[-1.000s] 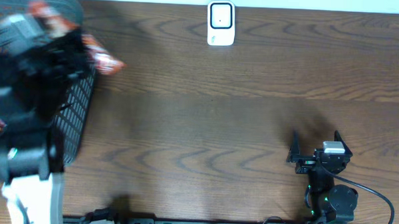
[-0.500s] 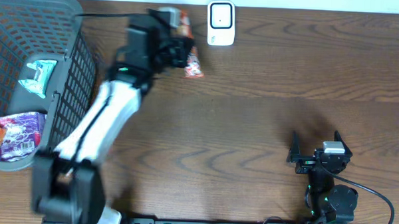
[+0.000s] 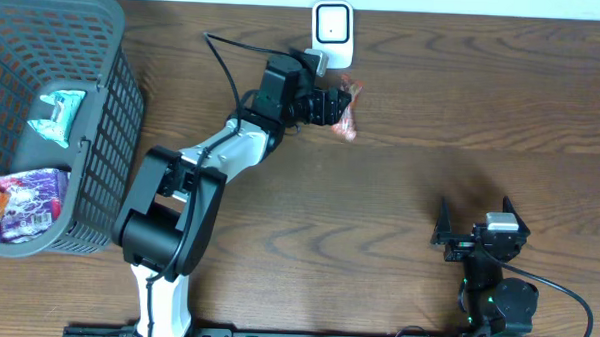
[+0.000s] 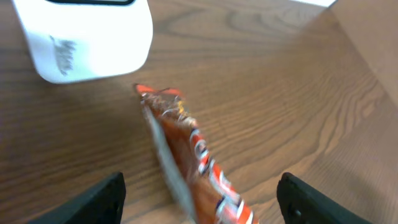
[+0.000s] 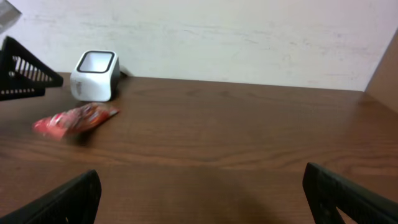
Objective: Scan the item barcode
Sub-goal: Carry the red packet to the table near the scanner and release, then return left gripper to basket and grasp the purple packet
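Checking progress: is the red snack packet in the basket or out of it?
Out: the red snack packet is falling to the table by the white scanner, well away from the basket.

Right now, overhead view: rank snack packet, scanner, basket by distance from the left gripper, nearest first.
1. snack packet: right at the fingertips of the left gripper.
2. scanner: just beyond, farther from the robot.
3. basket: well off on the far left side.

No legible text, brand or number anywhere. Grey mark on side of white scanner (image 4: 87, 37): unreadable scribble. White lettering on red snack packet (image 4: 199, 168): blurred, unreadable. Print on packets (image 3: 24, 201) in basket (image 3: 121, 132): too small to read.
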`<action>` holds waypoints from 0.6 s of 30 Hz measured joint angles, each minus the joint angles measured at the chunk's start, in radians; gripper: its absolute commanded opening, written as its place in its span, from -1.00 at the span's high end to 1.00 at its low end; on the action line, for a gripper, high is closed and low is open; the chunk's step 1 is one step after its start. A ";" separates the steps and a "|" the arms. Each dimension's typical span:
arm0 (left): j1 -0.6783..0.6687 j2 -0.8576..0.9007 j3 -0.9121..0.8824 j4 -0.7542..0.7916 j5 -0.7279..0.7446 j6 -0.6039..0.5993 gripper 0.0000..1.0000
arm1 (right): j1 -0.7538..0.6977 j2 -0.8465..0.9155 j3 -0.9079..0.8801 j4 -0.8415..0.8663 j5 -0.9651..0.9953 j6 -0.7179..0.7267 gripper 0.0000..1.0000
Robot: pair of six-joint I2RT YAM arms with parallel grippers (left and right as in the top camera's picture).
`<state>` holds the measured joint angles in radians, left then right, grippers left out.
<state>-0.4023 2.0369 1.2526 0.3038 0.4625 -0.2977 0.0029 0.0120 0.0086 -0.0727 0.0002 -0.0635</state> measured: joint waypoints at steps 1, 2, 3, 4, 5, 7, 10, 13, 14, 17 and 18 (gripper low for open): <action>0.005 -0.007 0.000 -0.001 0.003 -0.009 -0.58 | 0.000 0.000 0.000 0.000 0.000 0.000 -0.99; 0.011 -0.016 0.000 -0.001 0.006 -0.016 -0.58 | 0.000 0.000 0.000 0.000 0.000 0.000 -0.98; 0.018 -0.028 0.000 -0.002 0.014 -0.024 -0.58 | 0.000 0.000 0.000 0.000 0.000 0.000 -0.98; 0.025 -0.047 0.000 -0.002 0.024 -0.036 -0.59 | 0.000 0.000 0.000 0.000 0.000 0.000 -0.99; 0.034 -0.073 0.000 -0.005 0.038 -0.045 -0.59 | 0.000 0.000 0.000 0.000 0.000 0.000 -0.99; 0.055 -0.146 0.000 -0.017 0.069 -0.068 -0.68 | 0.000 0.000 0.000 0.000 0.000 0.000 -0.98; 0.090 -0.290 0.000 -0.062 0.111 -0.097 -0.87 | 0.000 0.000 0.000 0.000 0.000 0.000 -0.98; 0.132 -0.456 0.002 -0.182 0.141 -0.118 -1.00 | 0.000 0.000 0.000 0.000 0.000 0.000 -0.98; 0.145 -0.504 0.003 -0.229 0.145 -0.122 -0.96 | 0.000 0.000 0.000 0.000 0.000 0.000 -0.99; 0.189 -0.626 0.005 -0.389 0.161 -0.119 -0.96 | 0.000 0.000 0.000 0.000 0.000 0.000 -0.98; 0.207 -0.658 0.005 -0.431 0.164 -0.112 -0.96 | 0.000 0.000 0.000 0.000 0.000 0.000 -0.98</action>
<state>-0.1955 1.3785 1.2572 -0.1268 0.6266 -0.4095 0.0032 0.0120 0.0086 -0.0731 0.0002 -0.0635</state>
